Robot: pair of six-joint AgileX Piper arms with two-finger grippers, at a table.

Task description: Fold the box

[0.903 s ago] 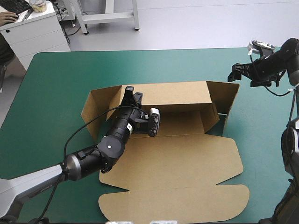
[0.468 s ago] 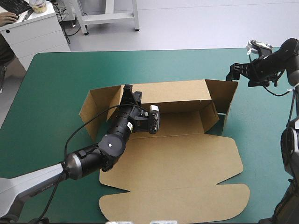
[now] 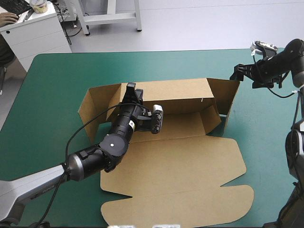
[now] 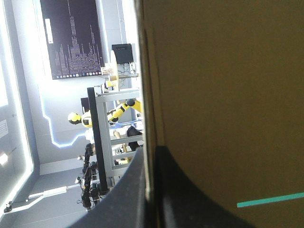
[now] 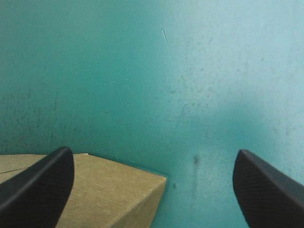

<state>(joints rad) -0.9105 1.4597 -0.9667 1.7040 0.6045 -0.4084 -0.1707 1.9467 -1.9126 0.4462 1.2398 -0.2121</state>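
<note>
On teal-green cover (image 3: 57,85): one brown box (image 3: 180,161).

No lettering, label or number can be read on the box (image 3: 175,161)

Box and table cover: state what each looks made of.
Box: looks like brown cardboard, matte; its walls stand folded along creases, and its edges are cut. Cover: teal-green, perhaps a smooth mat or laminate; the right wrist view shows faint scuffs and a soft sheen, so the material stays open.
</note>
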